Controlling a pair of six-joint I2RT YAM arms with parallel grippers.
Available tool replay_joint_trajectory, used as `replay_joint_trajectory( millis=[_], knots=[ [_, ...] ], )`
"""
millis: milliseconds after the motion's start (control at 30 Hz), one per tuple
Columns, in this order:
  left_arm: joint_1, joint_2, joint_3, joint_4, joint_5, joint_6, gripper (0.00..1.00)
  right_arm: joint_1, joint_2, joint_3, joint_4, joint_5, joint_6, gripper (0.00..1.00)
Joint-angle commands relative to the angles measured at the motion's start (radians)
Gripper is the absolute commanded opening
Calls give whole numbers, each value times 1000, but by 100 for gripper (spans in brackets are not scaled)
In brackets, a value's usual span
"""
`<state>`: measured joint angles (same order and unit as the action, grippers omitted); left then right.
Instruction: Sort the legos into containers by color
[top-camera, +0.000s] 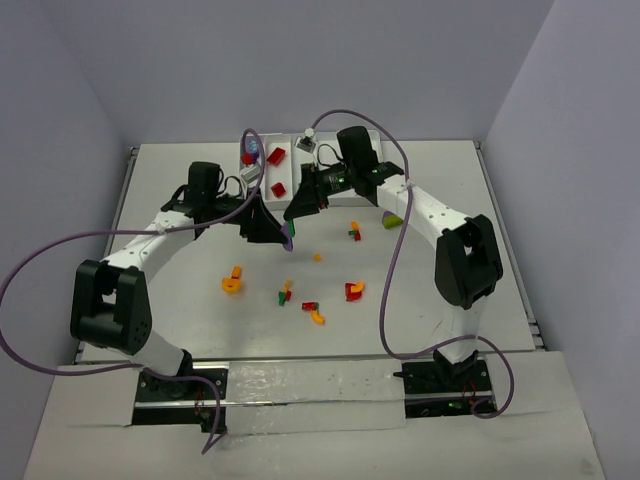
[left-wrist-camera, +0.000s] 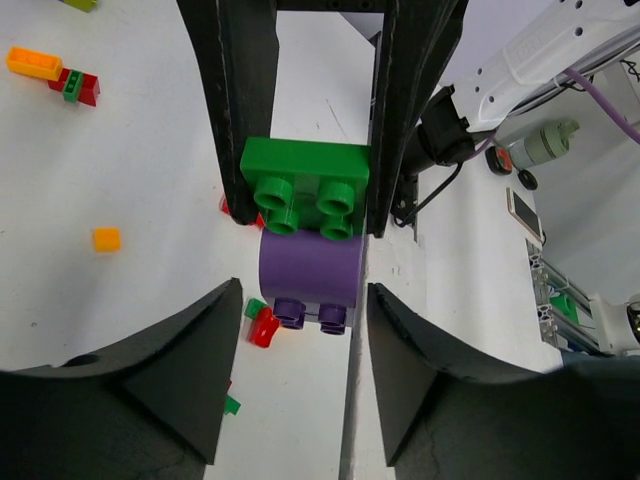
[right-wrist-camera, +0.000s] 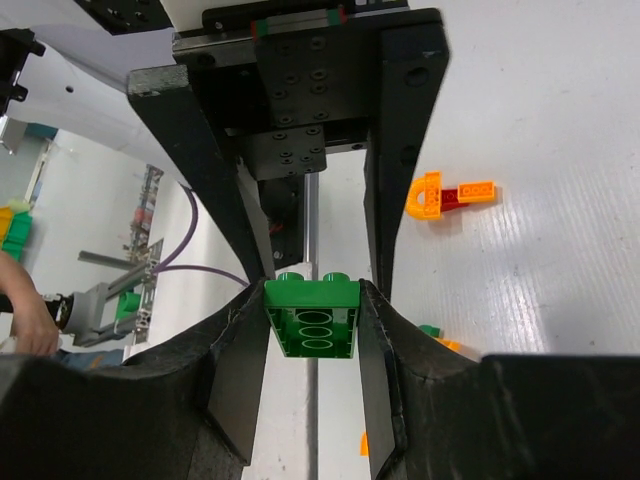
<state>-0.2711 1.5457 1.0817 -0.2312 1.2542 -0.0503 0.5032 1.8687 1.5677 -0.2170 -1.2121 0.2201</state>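
Observation:
In the right wrist view my right gripper (right-wrist-camera: 313, 300) is shut on a dark green lego (right-wrist-camera: 312, 318), which hangs in the air with its hollow underside toward the camera. Seen from the left wrist, that green lego (left-wrist-camera: 305, 185) sits between the right gripper's fingers. A purple lego (left-wrist-camera: 310, 272) lies just below it, and my left gripper (left-wrist-camera: 303, 292) stands open around it with a gap on each side. From above, both grippers meet over the table's middle: left (top-camera: 278, 232), right (top-camera: 297, 208). The white tray of containers (top-camera: 300, 142) stands behind them.
Red legos (top-camera: 277, 156) lie in the tray. Loose legos are scattered on the table: orange (top-camera: 232, 280), red (top-camera: 354, 291), orange (top-camera: 317, 316), a green and red pair (top-camera: 356, 231), and lime (top-camera: 392, 220). Purple cables loop beside both arms.

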Motion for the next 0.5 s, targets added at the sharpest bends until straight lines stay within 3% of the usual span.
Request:
replay_joint_trajectory(
  millis=[0,233,400,467],
  knots=[
    [5,-44,19,-5,17,27,56,-7,-31,45,45,-12,12,0],
    [9,-52,3,52,13,-11,44,-8,-36,34,50,-12,13,0],
    [21,-53,-7,80,6,-28,8,-16,-35,35,20,-6,-16,0],
    [37,-54,-15,81,5,-31,1,-29,-34,38,7,-5,-26,0]
  ],
)
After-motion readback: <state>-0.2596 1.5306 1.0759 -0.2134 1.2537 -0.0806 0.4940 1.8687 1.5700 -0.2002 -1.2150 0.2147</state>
